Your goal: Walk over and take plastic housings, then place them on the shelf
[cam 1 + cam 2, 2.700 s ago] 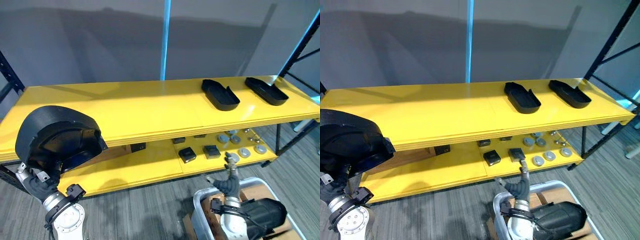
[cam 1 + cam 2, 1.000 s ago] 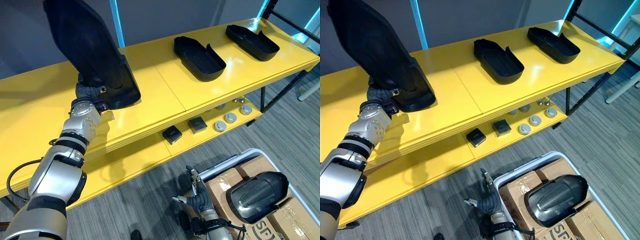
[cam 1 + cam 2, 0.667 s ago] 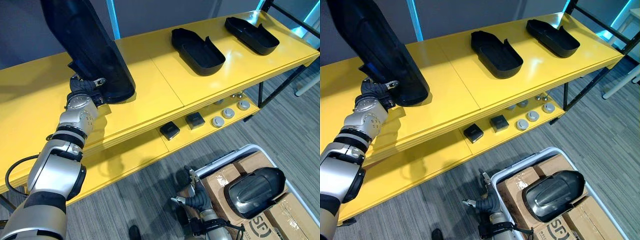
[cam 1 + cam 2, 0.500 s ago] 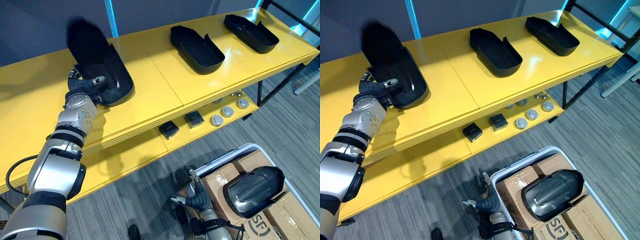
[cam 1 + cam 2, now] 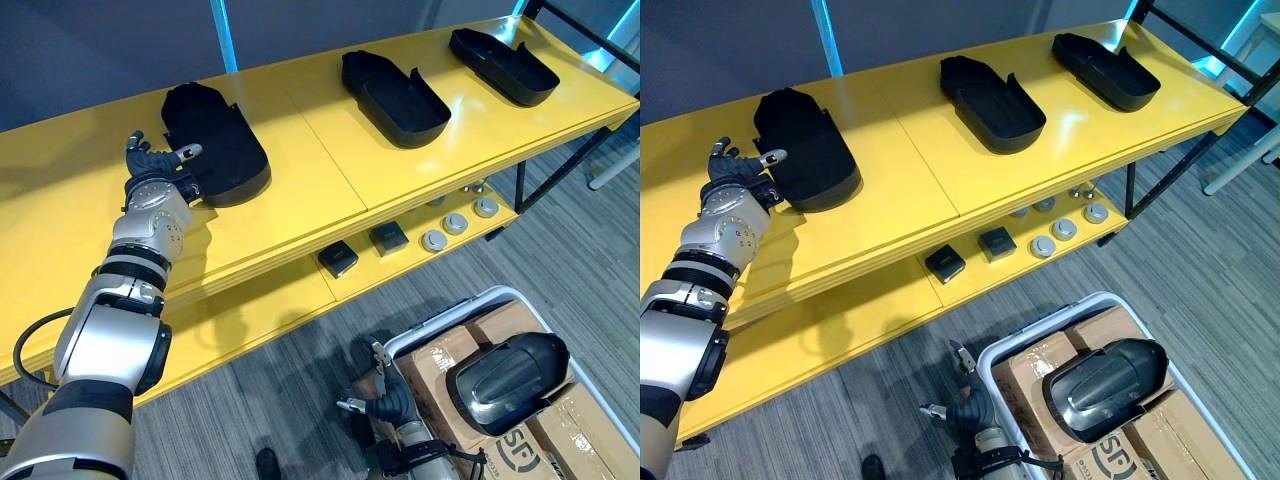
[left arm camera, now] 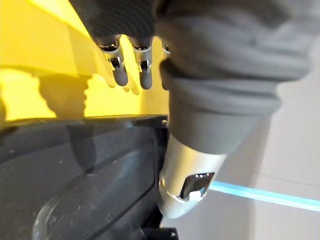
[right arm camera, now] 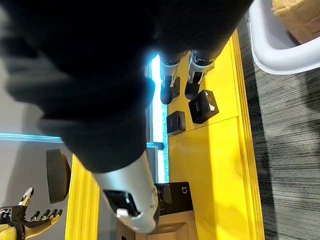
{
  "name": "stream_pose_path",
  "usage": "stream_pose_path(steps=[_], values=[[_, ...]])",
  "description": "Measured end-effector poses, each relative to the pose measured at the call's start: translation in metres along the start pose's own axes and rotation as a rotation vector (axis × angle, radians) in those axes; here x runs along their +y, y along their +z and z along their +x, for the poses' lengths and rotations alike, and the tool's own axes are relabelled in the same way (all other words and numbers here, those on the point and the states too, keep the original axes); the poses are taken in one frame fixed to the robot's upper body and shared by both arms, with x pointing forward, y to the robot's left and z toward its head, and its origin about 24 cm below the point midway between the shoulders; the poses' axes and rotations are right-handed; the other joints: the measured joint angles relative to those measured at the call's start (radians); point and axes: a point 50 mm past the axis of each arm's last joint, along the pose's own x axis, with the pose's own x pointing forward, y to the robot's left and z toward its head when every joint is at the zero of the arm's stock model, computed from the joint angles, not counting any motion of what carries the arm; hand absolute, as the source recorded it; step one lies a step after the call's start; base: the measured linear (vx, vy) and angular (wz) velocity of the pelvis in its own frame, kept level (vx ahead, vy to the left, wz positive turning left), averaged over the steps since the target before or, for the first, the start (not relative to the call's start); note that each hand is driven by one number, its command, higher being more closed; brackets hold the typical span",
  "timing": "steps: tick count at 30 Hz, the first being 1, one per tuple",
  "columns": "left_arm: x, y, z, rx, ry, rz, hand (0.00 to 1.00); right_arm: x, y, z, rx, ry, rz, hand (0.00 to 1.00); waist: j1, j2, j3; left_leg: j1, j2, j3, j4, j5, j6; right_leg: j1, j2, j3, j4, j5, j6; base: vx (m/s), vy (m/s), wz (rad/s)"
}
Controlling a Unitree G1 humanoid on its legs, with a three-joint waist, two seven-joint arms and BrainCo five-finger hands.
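Down near the floor, the robot's right hand (image 5: 378,405) hangs with its fingers loosely spread and nothing in it, just beside a white plastic bin (image 5: 445,318). In the bin, a dark grey domed plastic housing (image 5: 505,368) lies on top of brown cardboard boxes (image 5: 585,430).

Past that, the lower yellow shelf board (image 5: 250,320) carries small black square blocks (image 5: 338,260) and a few grey round discs (image 5: 455,223).

On the upper yellow shelf board (image 5: 320,170), the left hand (image 5: 150,170) is wide open, fingers splayed and gripping nothing. Its thumb points at the rim of a black oval plastic housing (image 5: 215,145) lying on the board; I can't tell whether they touch. Further along to the right lie a second black tray-like housing (image 5: 395,95) and a third black housing (image 5: 500,65), both hollow side up and well apart.
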Motion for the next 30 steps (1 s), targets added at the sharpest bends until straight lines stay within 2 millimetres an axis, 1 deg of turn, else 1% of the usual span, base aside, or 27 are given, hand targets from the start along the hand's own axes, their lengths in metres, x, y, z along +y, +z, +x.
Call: stream_pose_path(steps=[2,3,5,7,8,10,11,12,13,14,16,17,18,19,21,22,23,24,25,26,27,28,29,30], values=[[-0.008,0.004,-0.01,-0.066,-0.024,-0.045,0.0,0.001,0.0,0.0,-0.001,0.002,0.0,0.0,0.001,-0.001,0.0,0.01,0.0,-0.003,0.0,0.0,0.0,0.014,0.0,-0.003,-0.006,0.001,0.0,0.01,0.049,0.04],[-0.008,0.003,-0.012,-0.075,-0.027,-0.051,0.0,0.001,0.0,0.0,-0.002,0.002,-0.001,0.0,0.002,-0.001,0.0,0.011,0.0,-0.004,0.0,0.0,0.0,0.016,0.0,-0.003,-0.006,0.001,0.0,0.01,0.041,0.03],[-0.011,0.003,-0.024,-0.143,-0.047,-0.09,0.0,0.001,0.0,0.0,-0.003,-0.002,-0.004,0.0,0.002,-0.002,-0.001,0.012,0.0,-0.01,0.0,0.0,0.0,0.02,-0.001,-0.007,-0.008,0.001,0.0,0.01,0.038,0.04],[-0.006,-0.005,-0.053,-0.27,-0.043,-0.124,0.0,-0.004,-0.001,0.001,-0.001,-0.026,-0.009,0.0,0.004,-0.003,-0.002,0.016,0.001,-0.016,0.0,0.0,0.0,0.027,0.0,-0.012,-0.01,0.001,0.0,0.02,0.037,0.04],[-0.002,-0.01,-0.061,-0.294,-0.031,-0.128,0.0,-0.005,-0.001,0.001,-0.001,-0.034,-0.011,0.0,0.007,-0.003,-0.002,0.018,0.001,-0.016,-0.001,0.0,0.0,0.028,0.001,-0.013,-0.01,0.001,0.0,0.02,0.034,0.0],[0.013,-0.027,-0.093,-0.389,0.018,-0.106,0.0,-0.015,0.0,0.001,-0.021,-0.084,-0.045,0.0,0.016,-0.002,-0.005,0.042,0.002,-0.016,-0.021,0.0,0.0,0.041,0.006,-0.015,-0.008,0.0,0.0,0.03,0.032,-0.03],[0.019,-0.036,-0.106,-0.407,0.028,-0.096,0.0,-0.02,0.0,0.001,-0.026,-0.104,-0.051,0.0,0.017,-0.001,-0.013,0.047,0.003,-0.016,-0.025,0.0,0.0,0.043,0.007,-0.017,-0.009,0.0,0.001,0.03,0.031,-0.04],[0.026,-0.047,-0.128,-0.432,0.03,-0.088,0.0,-0.028,-0.001,0.0,-0.032,-0.14,-0.056,0.0,0.024,-0.002,-0.029,0.054,0.004,-0.015,-0.036,0.0,0.0,0.043,0.009,-0.018,-0.008,-0.002,0.003,0.04,0.027,-0.03],[0.029,-0.056,-0.151,-0.452,0.013,-0.078,0.0,-0.037,0.0,-0.001,-0.039,-0.182,-0.062,0.0,0.032,-0.001,-0.044,0.063,0.004,-0.015,-0.048,0.0,-0.001,0.047,0.01,-0.019,-0.008,-0.005,0.005,0.04,0.025,-0.01],[0.031,-0.059,-0.161,-0.458,0.001,-0.072,0.0,-0.042,0.0,-0.001,-0.043,-0.202,-0.066,0.0,0.035,-0.001,-0.05,0.069,0.004,-0.016,-0.053,0.0,-0.001,0.051,0.01,-0.019,-0.008,-0.006,0.005,0.04,0.024,0.02],[0.034,-0.075,-0.199,-0.477,-0.106,-0.006,0.0,-0.07,0.003,-0.005,-0.06,-0.337,-0.079,0.0,0.038,0.005,-0.088,0.086,0.003,-0.015,-0.065,-0.001,-0.001,0.057,0.01,-0.021,0.005,-0.022,0.009,0.03,0.027,0.03],[0.035,-0.08,-0.207,-0.468,-0.135,0.001,0.0,-0.078,0.005,-0.008,-0.067,-0.382,-0.083,0.0,0.038,0.009,-0.098,0.092,0.002,-0.014,-0.069,-0.001,-0.001,0.057,0.011,-0.02,0.011,-0.027,0.01,0.03,0.026,-0.04],[0.037,-0.086,-0.217,-0.444,-0.165,0.01,0.0,-0.091,0.007,-0.014,-0.076,-0.452,-0.094,0.0,0.036,0.013,-0.113,0.104,0.002,-0.007,-0.075,-0.002,-0.002,0.06,0.012,-0.015,0.019,-0.032,0.011,0.05,0.041,-0.37],[0.044,-0.098,-0.227,-0.408,-0.189,0.051,0.0,-0.108,0.009,-0.022,-0.087,-0.54,-0.118,0.0,0.037,0.016,-0.144,0.125,0.006,0.032,-0.078,-0.01,-0.012,0.053,0.022,0.022,0.032,-0.036,0.014,0.04,0.04,-0.68],[0.054,-0.109,-0.232,-0.367,-0.192,0.103,0.0,-0.12,0.009,-0.029,-0.089,-0.608,-0.138,0.0,0.037,0.014,-0.166,0.152,0.015,0.093,-0.068,-0.03,-0.019,0.047,0.039,0.081,0.042,-0.035,0.014,0.02,0.037,-1.05],[0.065,-0.115,-0.233,-0.342,-0.178,0.143,0.0,-0.126,0.009,-0.032,-0.087,-0.641,-0.145,0.0,0.037,0.014,-0.178,0.165,0.031,0.152,-0.026,-0.067,-0.026,0.04,0.06,0.143,0.053,-0.033,0.012,0.0,0.027,-1.56],[0.074,-0.121,-0.233,-0.316,-0.161,0.177,0.0,-0.13,0.008,-0.036,-0.078,-0.67,-0.153,0.0,0.037,0.017,-0.182,0.175,0.057,0.212,0.044,-0.119,-0.039,0.041,0.088,0.203,0.06,-0.03,0.01,-0.01,0.015,-1.64],[0.077,-0.124,-0.232,-0.304,-0.155,0.192,0.0,-0.133,0.007,-0.038,-0.071,-0.685,-0.157,0.0,0.038,0.021,-0.185,0.176,0.076,0.24,0.087,-0.149,-0.044,0.042,0.105,0.232,0.064,-0.03,0.011,0.01,-0.003,-1.61],[0.082,-0.128,-0.231,-0.283,-0.141,0.208,0.0,-0.138,0.005,-0.043,-0.058,-0.714,-0.169,0.0,0.036,0.034,-0.194,0.173,0.122,0.286,0.18,-0.211,-0.053,0.045,0.143,0.285,0.064,-0.03,0.012,0.01,-0.01,-1.22],[0.084,-0.131,-0.23,-0.273,-0.131,0.212,0.0,-0.142,0.004,-0.047,-0.049,-0.728,-0.177,0.0,0.034,0.044,-0.198,0.166,0.146,0.29,0.235,-0.246,-0.061,0.046,0.166,0.308,0.064,-0.027,0.009,0.02,0.011,-1.49],[0.086,-0.135,-0.229,-0.255,-0.112,0.213,0.0,-0.147,0.004,-0.05,-0.043,-0.75,-0.186,0.0,0.035,0.068,-0.2,0.16,0.178,0.256,0.319,-0.308,-0.058,0.052,0.208,0.361,0.067,-0.016,0.0,0.0,0.052,-1.65],[0.09,-0.137,-0.227,-0.244,-0.093,0.216,0.0,-0.151,0.005,-0.05,-0.052,-0.765,-0.186,0.0,0.041,0.087,-0.201,0.148,0.169,0.142,0.381,-0.348,-0.037,0.054,0.245,0.429,0.07,0.001,-0.008,-0.02,0.07,-1.78],[0.092,-0.136,-0.226,-0.244,-0.081,0.22,0.0,-0.152,0.006,-0.048,-0.059,-0.769,-0.185,0.0,0.044,0.091,-0.198,0.138,0.156,0.079,0.413,-0.355,-0.024,0.055,0.257,0.463,0.071,0.005,-0.007,-0.07,0.077,-1.73],[0.093,-0.137,-0.223,-0.244,-0.068,0.223,0.0,-0.154,0.007,-0.047,-0.065,-0.776,-0.185,0.0,0.043,0.102,-0.192,0.131,0.124,-0.056,0.459,-0.368,0.0,0.054,0.272,0.507,0.082,0.007,-0.004,-0.07,0.078,-1.37]])
